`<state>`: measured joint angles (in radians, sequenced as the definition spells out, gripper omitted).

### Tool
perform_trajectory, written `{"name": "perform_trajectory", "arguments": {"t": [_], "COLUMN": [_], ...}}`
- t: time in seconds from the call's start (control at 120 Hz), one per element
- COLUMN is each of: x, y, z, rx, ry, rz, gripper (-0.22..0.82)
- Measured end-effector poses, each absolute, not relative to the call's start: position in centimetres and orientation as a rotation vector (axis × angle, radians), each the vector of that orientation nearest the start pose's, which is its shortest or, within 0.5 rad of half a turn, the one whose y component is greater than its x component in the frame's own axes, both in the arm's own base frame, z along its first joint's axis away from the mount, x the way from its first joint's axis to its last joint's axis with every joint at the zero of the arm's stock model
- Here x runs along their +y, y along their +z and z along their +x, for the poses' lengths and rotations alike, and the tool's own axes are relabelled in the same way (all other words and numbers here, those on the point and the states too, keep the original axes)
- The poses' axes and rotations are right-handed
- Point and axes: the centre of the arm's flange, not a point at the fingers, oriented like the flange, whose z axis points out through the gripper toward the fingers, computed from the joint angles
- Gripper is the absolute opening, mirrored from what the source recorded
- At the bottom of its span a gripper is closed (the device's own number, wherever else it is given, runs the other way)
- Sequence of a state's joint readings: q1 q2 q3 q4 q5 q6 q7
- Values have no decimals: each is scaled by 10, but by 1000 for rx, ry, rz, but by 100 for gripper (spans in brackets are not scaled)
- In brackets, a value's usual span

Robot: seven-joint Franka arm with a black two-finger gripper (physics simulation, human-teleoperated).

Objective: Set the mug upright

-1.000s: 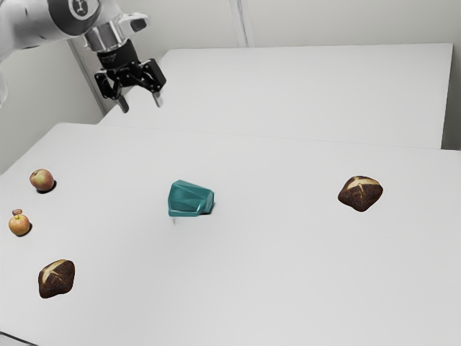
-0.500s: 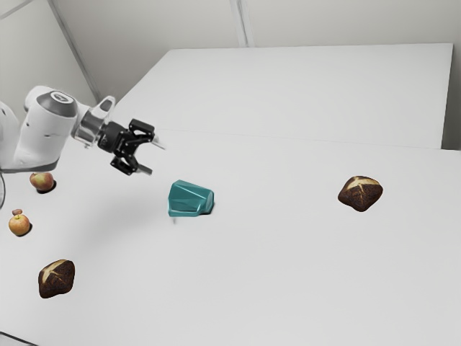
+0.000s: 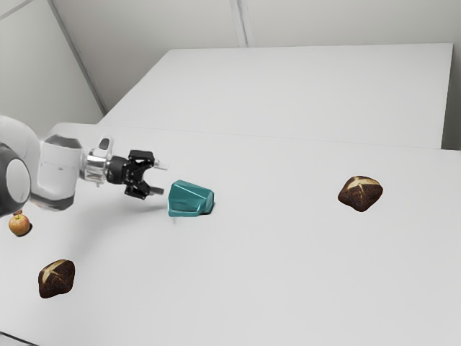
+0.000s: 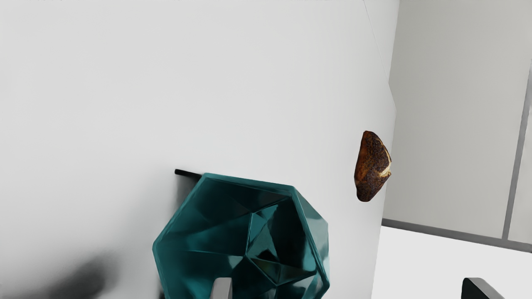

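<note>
Teal mug (image 3: 191, 200) lies on its side on the white table (image 3: 274, 274), mouth facing my gripper (image 3: 162, 179). Arm (image 3: 59, 173) reaches in from the exterior view's left. Gripper: fingers spread wide, nothing held, tips near the mug's rim; in the wrist view one fingertip (image 4: 222, 288) overlaps the mouth. Two dark scored bread rolls, one (image 3: 360, 193) well beyond the mug, one (image 3: 56, 279) at the exterior view's lower left. Smallest: apple (image 3: 19, 224), near the arm.

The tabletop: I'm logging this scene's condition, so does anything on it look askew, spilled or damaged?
The teal mug lies on its side on the table, its open mouth toward the gripper; a mug normally stands upright. I see no spill or breakage.
</note>
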<state>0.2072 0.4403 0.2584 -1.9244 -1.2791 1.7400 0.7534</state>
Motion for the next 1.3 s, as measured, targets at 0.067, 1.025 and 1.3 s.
{"name": "perform_trajectory", "arguments": {"t": [0.067, 1.025, 1.3], "x": [180, 130, 112], "y": [265, 244, 371], "z": [571, 570, 604], "rx": [362, 178, -113], "ry": [228, 327, 450], "rz": [1949, 1874, 2027], "gripper": [60, -13, -16]}}
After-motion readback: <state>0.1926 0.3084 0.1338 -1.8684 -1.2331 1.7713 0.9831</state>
